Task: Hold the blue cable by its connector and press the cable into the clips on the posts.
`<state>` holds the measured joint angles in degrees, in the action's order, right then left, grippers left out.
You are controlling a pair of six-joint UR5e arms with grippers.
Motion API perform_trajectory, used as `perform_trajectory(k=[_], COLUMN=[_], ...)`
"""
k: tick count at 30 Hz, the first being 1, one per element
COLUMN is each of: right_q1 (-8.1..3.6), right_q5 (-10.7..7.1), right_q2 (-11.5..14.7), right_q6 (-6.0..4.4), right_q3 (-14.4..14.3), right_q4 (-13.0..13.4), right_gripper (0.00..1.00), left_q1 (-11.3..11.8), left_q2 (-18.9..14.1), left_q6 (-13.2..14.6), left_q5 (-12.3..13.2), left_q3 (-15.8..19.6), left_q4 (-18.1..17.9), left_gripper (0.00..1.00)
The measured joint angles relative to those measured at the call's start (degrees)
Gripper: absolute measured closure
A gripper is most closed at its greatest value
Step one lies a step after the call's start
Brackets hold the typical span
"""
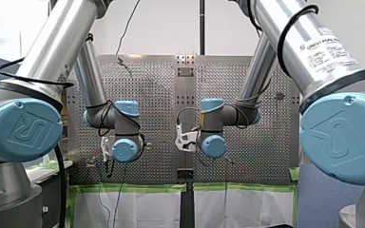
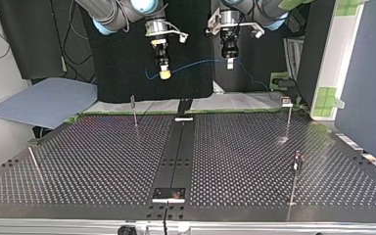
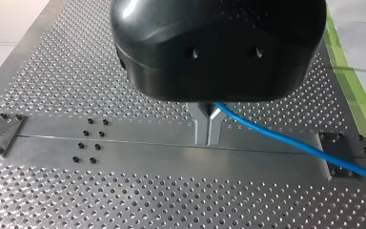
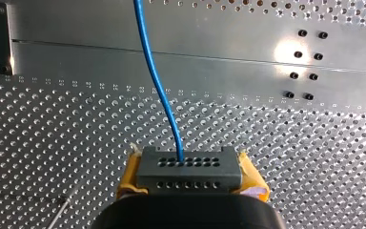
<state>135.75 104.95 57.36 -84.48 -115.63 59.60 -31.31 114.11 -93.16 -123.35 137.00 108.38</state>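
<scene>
Findings, judged from the present state.

**Grips.** My right gripper (image 2: 165,73) is clamped on the grey connector (image 4: 189,168), which sits square between the yellow pads (image 4: 129,177). The blue cable (image 4: 155,81) leaves the connector's face and runs away over the table (image 2: 103,156). My left gripper (image 3: 208,129) has its metal fingers (image 3: 201,125) closed almost fully, pinching the cable itself further along. The rest of the cable trails off to one side. Both grippers hang well above the table. None of the cable is in a clip.

**Risks.**
1. The left pinch is on a thin, smooth cable between narrow fingers. Any pull along its length could make it slide or pop out, and I would lose control of the span.
2. The span between the grippers sags slightly in the top view. If I lower it unevenly, the slack could drape over a post rather than seat in a clip.
3. The posts (image 2: 135,115) (image 2: 288,120) (image 2: 294,183) are thin and stand well apart. Their clips (image 2: 286,101) look small. A slightly off approach could push a post aside or lay the cable beside the clip.
4. A sideways pull on the cable could twist the connector in the pads.
5. The trailing length drops behind the table's far edge in the top view. I cannot see where it ends, and a snag there would drag against the left pinch.
6. The two wrists are near each other, so a careless turn risks contact.
</scene>
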Motion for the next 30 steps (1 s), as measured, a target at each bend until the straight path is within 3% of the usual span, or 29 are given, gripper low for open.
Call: perform_trajectory(k=[6, 15, 30], right_q1=[0.00, 0.00, 0.17], right_q5=[0.01, 0.00, 0.28], right_q2=[0.00, 0.00, -0.27], right_q6=[0.00, 0.00, -0.27], right_q3=[-0.01, 0.00, 0.29], right_q4=[-0.06, -0.09, -0.36], right_gripper=[1.00, 1.00, 1.00], left_q1=[-0.37, -1.12, -1.14], left_q2=[0.41, 3.58, 3.87], left_q6=[0.16, 0.26, 0.26], left_q5=[0.26, 0.52, 0.53], left_q3=[0.39, 1.81, 1.84], left_q4=[0.29, 0.86, 0.88], left_gripper=[1.00, 1.00, 1.00])
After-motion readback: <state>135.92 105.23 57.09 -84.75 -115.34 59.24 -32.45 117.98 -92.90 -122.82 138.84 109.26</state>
